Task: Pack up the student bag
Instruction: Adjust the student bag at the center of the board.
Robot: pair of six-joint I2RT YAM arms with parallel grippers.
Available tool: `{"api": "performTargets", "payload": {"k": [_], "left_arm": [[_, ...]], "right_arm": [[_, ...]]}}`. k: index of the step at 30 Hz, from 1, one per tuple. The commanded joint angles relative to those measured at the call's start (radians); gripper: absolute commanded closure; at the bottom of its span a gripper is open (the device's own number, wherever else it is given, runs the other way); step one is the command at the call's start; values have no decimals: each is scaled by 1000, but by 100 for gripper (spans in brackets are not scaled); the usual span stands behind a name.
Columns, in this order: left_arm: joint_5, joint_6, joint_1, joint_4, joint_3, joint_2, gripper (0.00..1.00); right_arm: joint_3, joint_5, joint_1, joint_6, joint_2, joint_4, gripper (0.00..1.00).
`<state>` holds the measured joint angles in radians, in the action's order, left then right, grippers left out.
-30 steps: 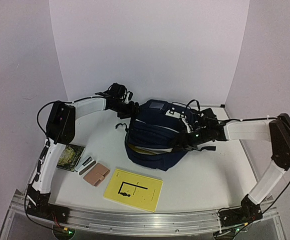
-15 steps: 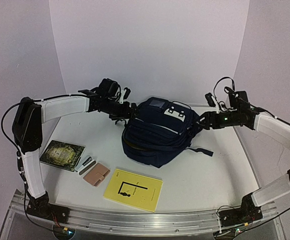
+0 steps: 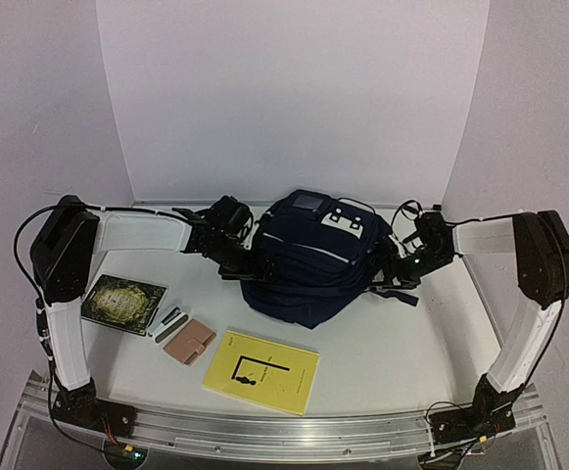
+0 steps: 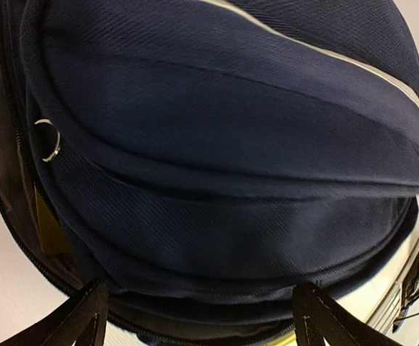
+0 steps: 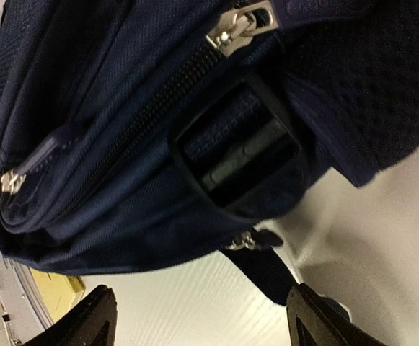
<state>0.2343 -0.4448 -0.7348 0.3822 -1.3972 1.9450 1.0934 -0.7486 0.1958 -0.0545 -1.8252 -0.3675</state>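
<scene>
Both grippers are spread wide, holding nothing: left gripper (image 3: 240,259) and right gripper (image 3: 402,272) flank the student bag (image 3: 308,259), which sits mid-table (image 3: 392,343). In front of it lie a yellow booklet (image 3: 261,370), a green book (image 3: 123,302) and a tan wallet (image 3: 189,341).

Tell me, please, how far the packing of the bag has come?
Little looks done: only something yellow shows inside the student bag. In hand: nothing; the left gripper and right gripper stand open at the bag's sides. Left: the green book, grey pen-like sticks, tan wallet and yellow book lie outside on the table.
</scene>
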Motion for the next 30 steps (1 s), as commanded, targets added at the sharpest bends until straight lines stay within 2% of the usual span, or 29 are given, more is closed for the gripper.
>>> {"api": "performTargets", "payload": {"k": [1,9,13,15,18,22,26,30], "left_arm": [[25,-42,38,-58,-48,85,15],[89,-33,210,-100,-230,229,27],[93,-3,287,-24,-418,317,26],[91,4,316,-4,-457,320,24],[61,46,316,2,-429,248,20],[31,62,281,-36,-261,102,16],[-5,65,234,-63,-120,6,13],[-9,31,210,-100,-1,-58,12]], "right_arm": [[2,-91,87,81,-41,130,20],[76,-64,319,177,-91,257,27],[159,-51,448,196,-63,272,25],[176,-50,456,210,-16,270,22],[157,-27,396,189,67,219,19],[142,17,162,116,116,133,17],[215,164,6,59,40,107,11],[330,269,-41,19,-112,109,6]]}}
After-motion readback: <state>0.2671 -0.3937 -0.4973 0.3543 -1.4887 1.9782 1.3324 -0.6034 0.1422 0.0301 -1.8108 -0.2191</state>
